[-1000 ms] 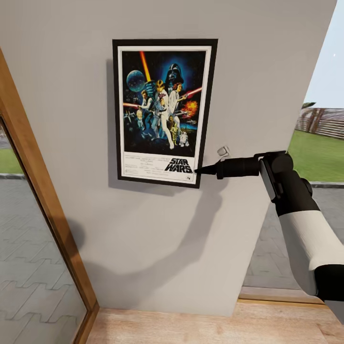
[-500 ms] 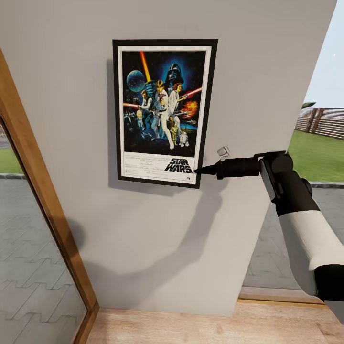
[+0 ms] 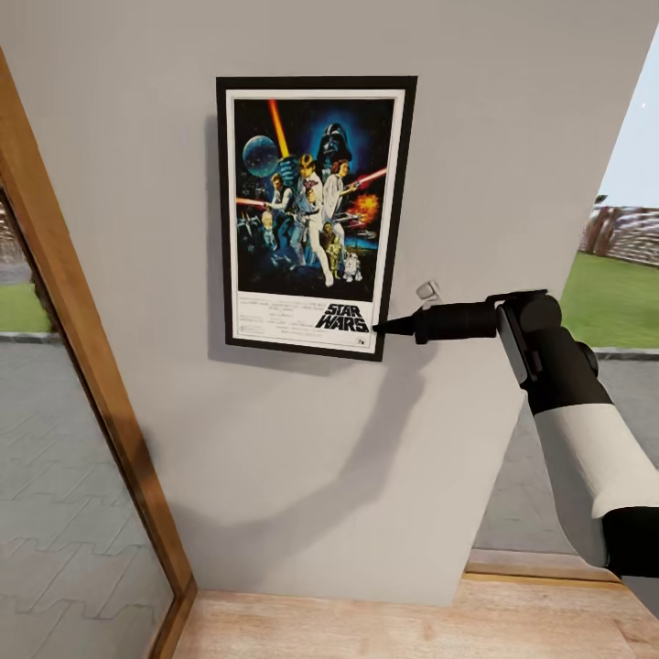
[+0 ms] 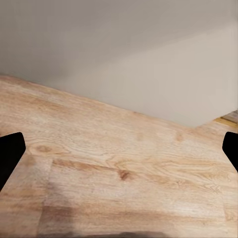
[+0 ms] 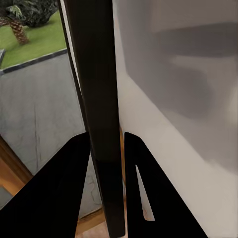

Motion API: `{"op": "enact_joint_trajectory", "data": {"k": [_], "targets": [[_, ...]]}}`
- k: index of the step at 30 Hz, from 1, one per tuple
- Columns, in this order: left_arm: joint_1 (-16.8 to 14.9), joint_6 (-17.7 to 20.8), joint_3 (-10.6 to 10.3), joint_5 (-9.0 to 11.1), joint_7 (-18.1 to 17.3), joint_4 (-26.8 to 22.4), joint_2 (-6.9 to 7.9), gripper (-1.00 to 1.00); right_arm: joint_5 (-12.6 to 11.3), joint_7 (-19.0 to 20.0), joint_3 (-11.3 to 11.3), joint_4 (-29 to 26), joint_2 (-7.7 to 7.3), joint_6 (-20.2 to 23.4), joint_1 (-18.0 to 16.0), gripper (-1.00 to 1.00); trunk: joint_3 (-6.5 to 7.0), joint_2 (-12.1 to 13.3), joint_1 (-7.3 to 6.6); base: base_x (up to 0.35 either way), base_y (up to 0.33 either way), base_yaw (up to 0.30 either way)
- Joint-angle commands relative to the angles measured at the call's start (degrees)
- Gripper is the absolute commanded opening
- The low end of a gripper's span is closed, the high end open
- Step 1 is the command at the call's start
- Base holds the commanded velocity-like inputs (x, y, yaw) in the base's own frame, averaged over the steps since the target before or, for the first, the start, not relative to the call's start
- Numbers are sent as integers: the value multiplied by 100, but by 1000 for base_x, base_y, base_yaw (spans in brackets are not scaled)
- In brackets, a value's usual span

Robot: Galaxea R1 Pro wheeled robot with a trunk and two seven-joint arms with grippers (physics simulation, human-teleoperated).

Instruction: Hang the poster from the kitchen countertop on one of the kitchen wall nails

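The Star Wars poster (image 3: 311,215) stands upright and clear of the grey wall (image 3: 275,458), its black frame level. My right gripper (image 3: 380,327) reaches in from the right and is shut on the frame's lower right corner. In the right wrist view the frame's dark edge (image 5: 99,99) runs between the two black fingers (image 5: 69,188), with the right gripper (image 5: 105,141) pinching it clear of the wall. My left gripper (image 4: 119,148) points down at the wooden floor (image 4: 119,173), open wide with nothing between its fingertips. The kitchen countertop is out of view.
A small pale piece shows just right of the poster, above my right gripper. A wooden door frame (image 3: 82,366) with glass borders the wall on the left. On the right an opening shows lawn (image 3: 613,293) and paving outside.
The door frame on the left and the outdoor scene on the right have shifted slightly in the picture. The poster and my right gripper sit where they were.
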Motion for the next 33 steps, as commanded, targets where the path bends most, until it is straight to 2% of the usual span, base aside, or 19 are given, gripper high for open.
{"op": "enact_joint_trajectory", "data": {"k": [1,19,33], "targets": [[-6,-25,-23,25,-17,7,1,100,-3,20,6,-1,-3,53,-7,-100,-14,-14,4,0,63,0],[-6,-25,-23,25,-17,7,1,100,-3,20,13,-1,-3,52,-1,-100,-14,-14,4,0,76,0],[-6,-25,-23,25,-17,7,1,100,-3,20,14,-1,-3,52,3,-100,-14,-14,4,0,14,0]]}}
